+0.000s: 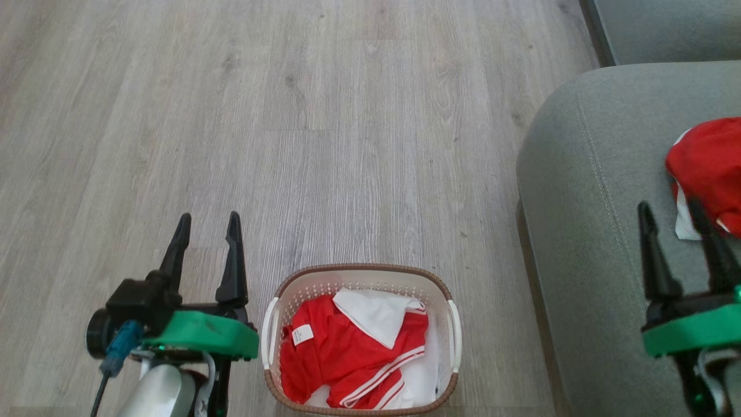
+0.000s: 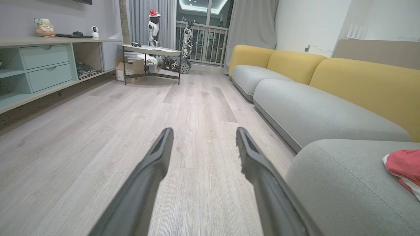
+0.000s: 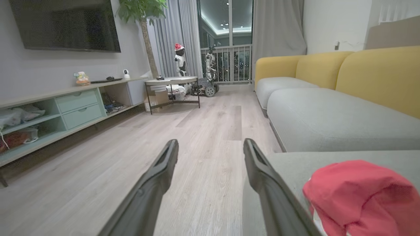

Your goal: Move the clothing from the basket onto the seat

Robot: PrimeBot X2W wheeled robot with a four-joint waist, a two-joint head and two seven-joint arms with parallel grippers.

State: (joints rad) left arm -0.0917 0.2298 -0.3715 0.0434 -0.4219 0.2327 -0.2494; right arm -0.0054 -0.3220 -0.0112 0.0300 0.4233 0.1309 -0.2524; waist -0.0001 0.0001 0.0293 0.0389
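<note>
The cream basket [image 1: 271, 333] with a brown rim stands on the floor at the bottom middle of the head view. Red clothing [image 1: 341, 353] with white panels and stripes lies bunched inside it. Another red garment [image 1: 709, 165] lies on the grey-green seat [image 1: 584, 191] at the right, and shows as a red garment [image 2: 403, 164] in the left wrist view and a red garment [image 3: 361, 193] in the right wrist view. My left gripper [image 1: 208, 223] stands open over the floor just left of the basket. My right gripper [image 1: 671, 208] stands open above the seat [image 3: 295, 164], beside that garment, holding nothing.
Wood-look floor [image 1: 318, 116] stretches ahead. A long sofa with yellow backs [image 2: 361, 82] runs along the right. A low green cabinet [image 2: 42, 65] lines the left wall, and a small round table [image 2: 151, 50] stands far ahead near the window.
</note>
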